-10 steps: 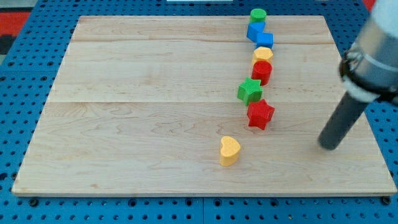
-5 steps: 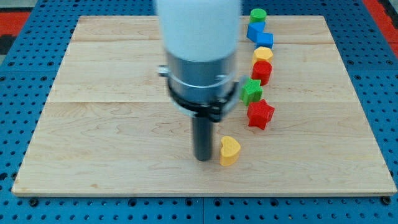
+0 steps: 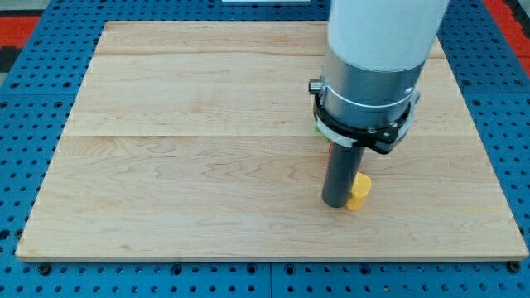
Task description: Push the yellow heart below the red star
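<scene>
The yellow heart (image 3: 359, 192) lies on the wooden board (image 3: 182, 149) toward the view's lower right. Only its right part shows. My tip (image 3: 336, 202) touches its left side. The arm's body covers the red star; only a thin red sliver (image 3: 329, 150) shows at the rod's left edge, just above the heart. The other blocks in the column above are hidden behind the arm.
The board lies on a blue pegboard (image 3: 265, 281). A small green sliver (image 3: 320, 128) of a block shows at the arm's left edge. The board's bottom edge runs a short way below the heart.
My tip has moved right, pushing the yellow heart to the right until it lies below the red star's place. The arm now hides the column of blocks.
</scene>
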